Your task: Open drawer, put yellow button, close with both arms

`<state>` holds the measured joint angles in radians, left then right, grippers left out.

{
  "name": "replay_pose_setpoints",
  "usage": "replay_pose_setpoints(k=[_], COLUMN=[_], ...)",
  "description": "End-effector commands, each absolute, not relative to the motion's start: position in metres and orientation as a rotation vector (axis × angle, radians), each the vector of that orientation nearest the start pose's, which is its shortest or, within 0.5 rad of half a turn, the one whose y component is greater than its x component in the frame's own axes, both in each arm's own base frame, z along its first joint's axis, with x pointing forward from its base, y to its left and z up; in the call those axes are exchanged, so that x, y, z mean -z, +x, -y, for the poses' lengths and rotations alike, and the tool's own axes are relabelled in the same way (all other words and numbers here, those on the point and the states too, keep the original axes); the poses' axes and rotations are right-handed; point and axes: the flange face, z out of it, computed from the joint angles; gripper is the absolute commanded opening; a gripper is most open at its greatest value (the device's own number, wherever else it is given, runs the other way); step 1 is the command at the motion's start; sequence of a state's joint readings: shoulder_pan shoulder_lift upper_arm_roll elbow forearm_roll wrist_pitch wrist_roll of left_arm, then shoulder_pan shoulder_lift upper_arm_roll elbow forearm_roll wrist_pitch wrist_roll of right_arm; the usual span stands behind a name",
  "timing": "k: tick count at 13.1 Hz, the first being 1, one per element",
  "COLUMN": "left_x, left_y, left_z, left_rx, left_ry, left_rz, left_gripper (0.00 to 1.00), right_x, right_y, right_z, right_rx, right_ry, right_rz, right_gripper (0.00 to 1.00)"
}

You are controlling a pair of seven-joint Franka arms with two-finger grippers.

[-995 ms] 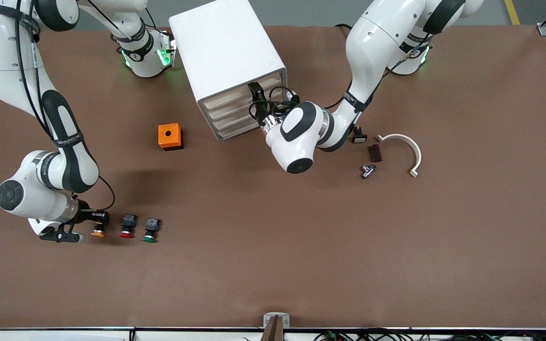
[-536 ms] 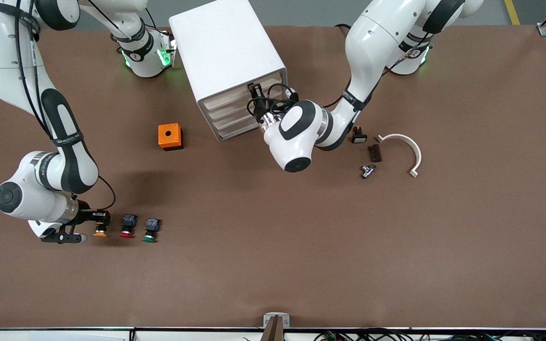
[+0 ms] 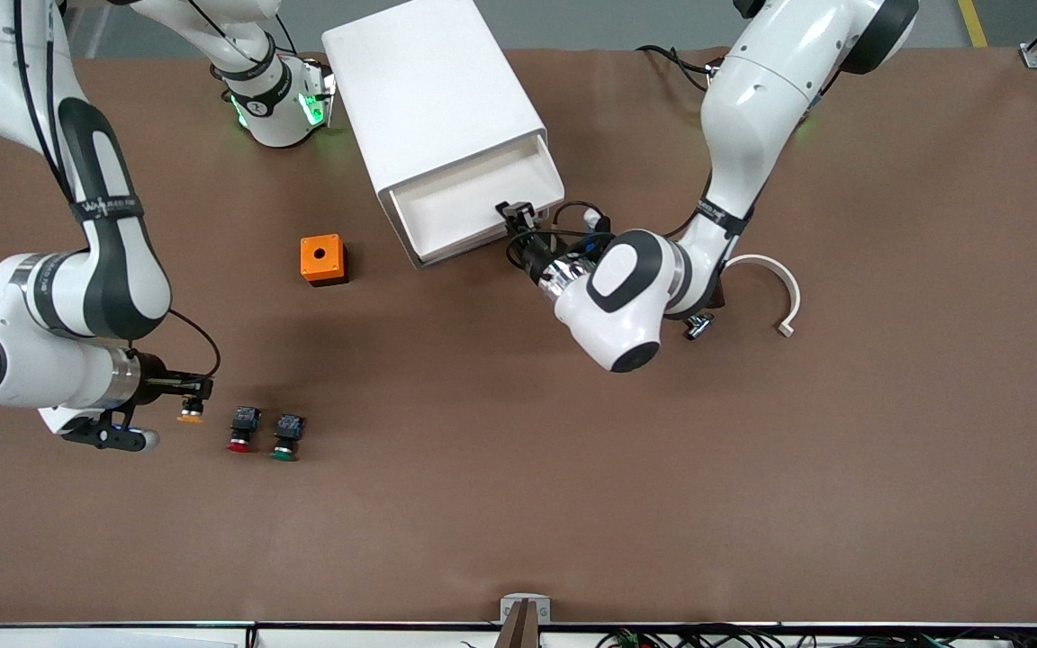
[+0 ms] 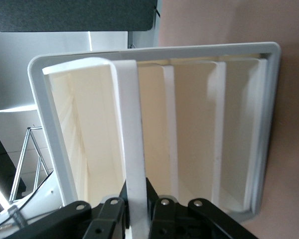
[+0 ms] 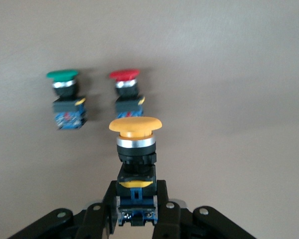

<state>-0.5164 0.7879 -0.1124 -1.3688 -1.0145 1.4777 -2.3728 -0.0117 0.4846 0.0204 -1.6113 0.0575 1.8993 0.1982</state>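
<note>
**Right gripper holding yellow button, drawer pulled out by left gripper**

Right gripper (image 5: 135, 209): fingers closed on the blue rear block of the yellow button (image 5: 135, 149), cap pointing away from the wrist, lifted off the table (image 3: 572, 468). Just past the cap, down on the table: red-capped button (image 5: 125, 92) and green-capped button (image 5: 66, 99), side by side, clear of the held one. Well apart, toward the cabinet: orange box (image 3: 323, 259).

Left gripper (image 4: 137, 219): fingers pinched on the front lip of the drawer (image 3: 473, 202), uppermost in the cabinet (image 3: 428, 99), tray slid out and showing bare. Close beside that wrist: curved white clip (image 3: 770, 283) and a few small dark parts.

Risks, as judged from here:
- Grip only on the narrow rear block, heavy cap out front: likely to pivot or slip during a fast swing.
- Thin lip pinch on the drawer: likely to slide off, or drag the light cabinet.
- Two arms meeting over one tray: collision if the left wrist stays in the drop path.
- Release from too high: bounce out of the shallow tray.
</note>
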Motion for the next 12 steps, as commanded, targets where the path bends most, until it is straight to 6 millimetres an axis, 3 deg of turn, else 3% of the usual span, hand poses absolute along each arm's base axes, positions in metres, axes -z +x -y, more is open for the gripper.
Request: replay_pose_setpoints(k=[1,2,3,4,6,8,10,12], left_x=[-0.268,-0.267,-0.268,-0.268,-0.276,-0.289,-0.312,-0.32], left_y=[0.535,0.536,0.54,0.54,0.544,0.57,0.59,0.612], left_z=[0.45,0.449,0.445,0.444,0.439,0.412,0.382,0.339], left_rx=[-1.479,-1.479,-1.477,-1.474,-1.472,-1.486,-1.367,-1.229], left_ry=[-1.235,-1.234,-1.229,-1.229,-1.238,-1.231,-1.313,-1.358], left_rz=[1.998,2.002,2.013,2.016,2.026,2.078,2.142,2.212], left_gripper=[0.14,0.31,0.7,1.0,1.0,1.0,1.0,1.0], right_x=[-0.377,-0.394,-0.406,-0.416,-0.434,-0.448,-0.462,-0.474], right_y=[0.638,0.63,0.622,0.616,0.604,0.592,0.577,0.556], right_z=[-0.052,-0.069,-0.084,-0.098,-0.127,-0.161,-0.205,-0.252], right_rx=[-0.387,-0.415,-0.452,-0.484,-0.541,-0.567,-0.593,-0.583], right_ry=[-3.031,-2.994,-2.958,-2.926,-2.828,-2.759,-2.687,-2.675], right_rz=[-0.564,-0.663,-0.752,-0.832,-0.995,-1.161,-1.315,-1.398], right_gripper=[0.01,0.01,0.01,0.01,0.01,0.02,0.02,0.01])
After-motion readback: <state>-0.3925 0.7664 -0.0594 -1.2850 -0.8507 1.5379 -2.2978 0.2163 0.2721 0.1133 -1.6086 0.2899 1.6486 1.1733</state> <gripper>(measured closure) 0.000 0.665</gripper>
